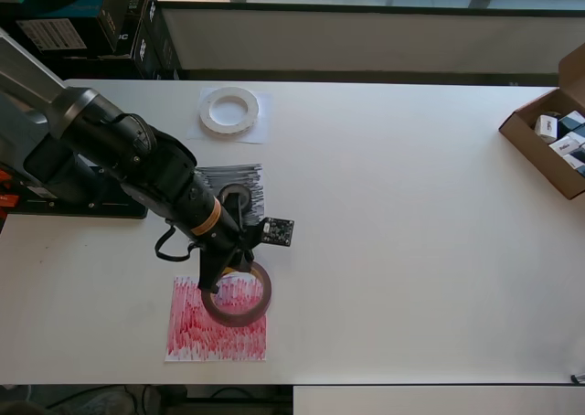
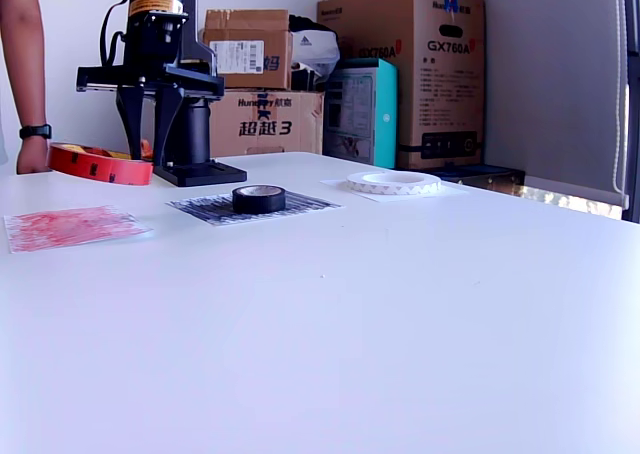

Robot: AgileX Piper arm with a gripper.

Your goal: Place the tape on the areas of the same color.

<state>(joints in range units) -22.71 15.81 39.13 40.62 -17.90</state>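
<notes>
The gripper (image 1: 225, 282) pinches the red-brown roll (image 1: 239, 296) by its rim at twelve o'clock, held in the air over the red sheet (image 1: 215, 328); a light, stiff ring, it tilts easily

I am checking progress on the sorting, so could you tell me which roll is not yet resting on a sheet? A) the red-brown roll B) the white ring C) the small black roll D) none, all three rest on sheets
A: the exterior view shows the red-brown roll held in the air above the red sheet, while the white ring and black roll lie on their sheets.
</notes>
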